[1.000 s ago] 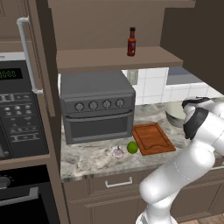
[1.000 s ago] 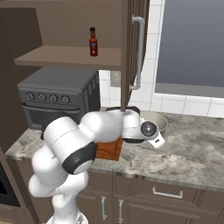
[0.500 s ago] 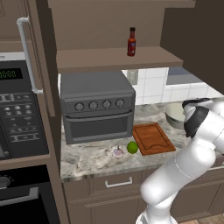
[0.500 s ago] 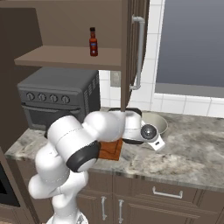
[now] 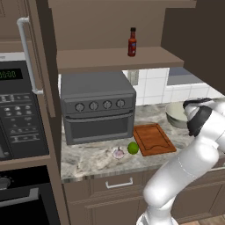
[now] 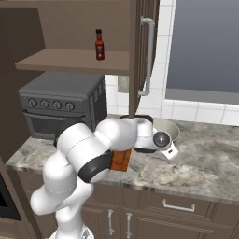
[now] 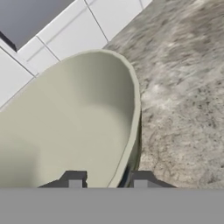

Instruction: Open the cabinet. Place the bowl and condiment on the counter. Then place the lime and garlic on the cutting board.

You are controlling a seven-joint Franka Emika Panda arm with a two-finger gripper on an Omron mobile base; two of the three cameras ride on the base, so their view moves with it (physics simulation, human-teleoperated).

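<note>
gripper (image 7: 107, 179) astride bowl (image 7: 74, 127) rim, one finger each side, open | bowl sitting on counter (image 7: 183, 87) by window, prob. being set down | condiment (image 5: 132, 42) waiting on cabinet (image 5: 118, 59) shelf

Condiment (image 6: 99, 44) upright on open cabinet (image 6: 77, 59) shelf, bowl (image 6: 169, 129) on counter (image 6: 210, 161), behind white arm

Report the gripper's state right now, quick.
Gripper: open, astride the rim of the bowl, one fingertip inside the wall and one outside, over the counter.
</note>
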